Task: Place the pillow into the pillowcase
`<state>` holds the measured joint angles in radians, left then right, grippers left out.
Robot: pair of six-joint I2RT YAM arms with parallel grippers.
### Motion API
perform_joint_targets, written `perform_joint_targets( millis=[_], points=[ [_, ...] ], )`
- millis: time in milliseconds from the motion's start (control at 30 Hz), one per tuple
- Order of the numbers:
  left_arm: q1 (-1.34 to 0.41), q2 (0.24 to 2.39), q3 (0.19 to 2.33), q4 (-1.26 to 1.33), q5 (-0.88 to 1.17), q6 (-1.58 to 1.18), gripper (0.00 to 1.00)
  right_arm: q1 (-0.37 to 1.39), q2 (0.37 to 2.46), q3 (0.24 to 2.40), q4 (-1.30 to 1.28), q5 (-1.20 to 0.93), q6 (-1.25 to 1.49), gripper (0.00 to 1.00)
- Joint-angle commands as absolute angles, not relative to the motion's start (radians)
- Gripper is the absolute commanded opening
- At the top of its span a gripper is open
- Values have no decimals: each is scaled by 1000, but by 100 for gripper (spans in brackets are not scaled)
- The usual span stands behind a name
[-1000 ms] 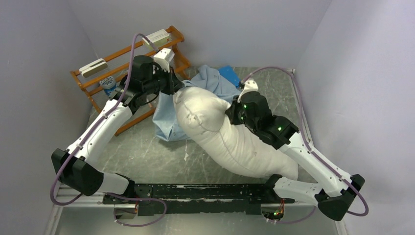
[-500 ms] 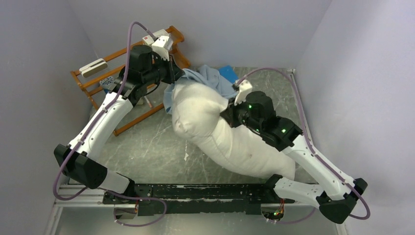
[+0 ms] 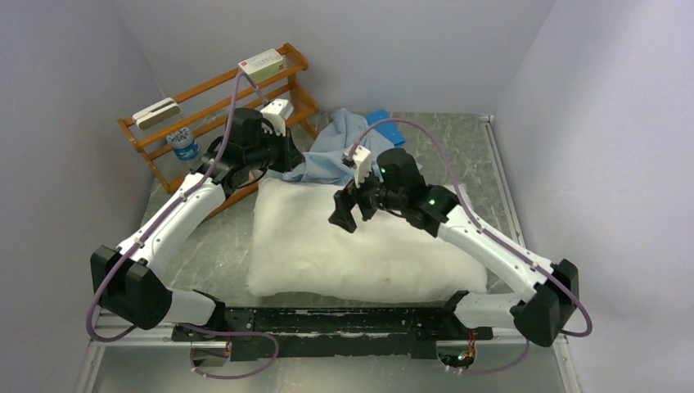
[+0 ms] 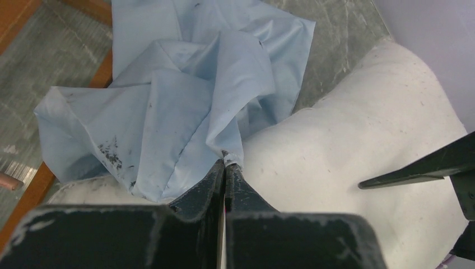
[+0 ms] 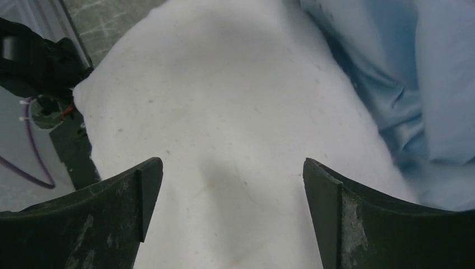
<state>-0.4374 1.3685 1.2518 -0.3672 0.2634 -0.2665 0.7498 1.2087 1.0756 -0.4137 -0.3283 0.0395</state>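
Nearest the arm bases, the large plump white stuffed pillow now lies flat on the grey marbled table. Half a second ago it was hoisted up and bent between my two arms.

Above the pillow's middle, my right pincer has let go and hangs spread, with nothing between its fingers.

At the pillow's far edge, my left pincer is pressed together on a fold of the pale light-blue thin fabric pillowcase. The pillowcase lies bunched just beyond the pillow, touching it.

The lift did not leave the pillow inside, and the pillowcase holds none of it. I cannot make out its mouth among the wrinkles, so I judge that insertion has to begin again.

Beyond the pillowcase, a flat bright-blue rectangular sheet peeks out.

Beyond the pillow's far left corner, the orange wooden rack carries white boxes and a small bottle.
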Motion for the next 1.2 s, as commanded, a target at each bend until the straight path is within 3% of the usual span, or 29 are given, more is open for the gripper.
perform_joint_targets(
  millis=[0, 333, 400, 433, 467, 500, 533, 600, 633, 733, 900, 1000, 1167],
  points=[
    [-431, 1348, 1276, -340, 246, -270, 5, 768, 1299, 1155, -381, -384, -157, 100],
    [-430, 1339, 1291, -351, 150, -282, 5, 933, 1575, 1231, -384, -351, -361, 100],
    [-419, 1336, 1290, -365, 134, -321, 5, 948, 1592, 1186, -324, -330, -337, 93],
    [-411, 1331, 1288, -363, 142, -331, 5, 948, 1595, 1165, -298, -332, -327, 85],
    [-408, 1325, 1285, -355, 148, -332, 5, 947, 1593, 1141, -269, -328, -309, 70],
    [-407, 1315, 1276, -347, 139, -330, 5, 947, 1585, 1121, -245, -308, -292, 44],
    [-407, 1305, 1271, -336, 129, -327, 5, 947, 1576, 1105, -231, -283, -278, 26],
    [-404, 1301, 1272, -324, 122, -306, 5, 947, 1552, 1075, -215, -228, -259, 5],
    [-402, 1305, 1281, -329, 126, -290, 5, 947, 1535, 1060, -212, -174, -244, 0],
    [-401, 1334, 1335, -388, 131, -247, 5, 921, 1475, 1030, -223, -26, -179, 0],
    [-399, 1357, 1381, -426, 127, -240, 5, 696, 1397, 1070, -359, 171, 112, 0],
    [-399, 1363, 1392, -400, 163, -273, 5, 618, 1380, 1135, -461, 374, 82, 0],
    [-400, 1386, 1409, -349, 292, -362, 5, 474, 1419, 1240, -515, 470, 9, 0]
  ],
)
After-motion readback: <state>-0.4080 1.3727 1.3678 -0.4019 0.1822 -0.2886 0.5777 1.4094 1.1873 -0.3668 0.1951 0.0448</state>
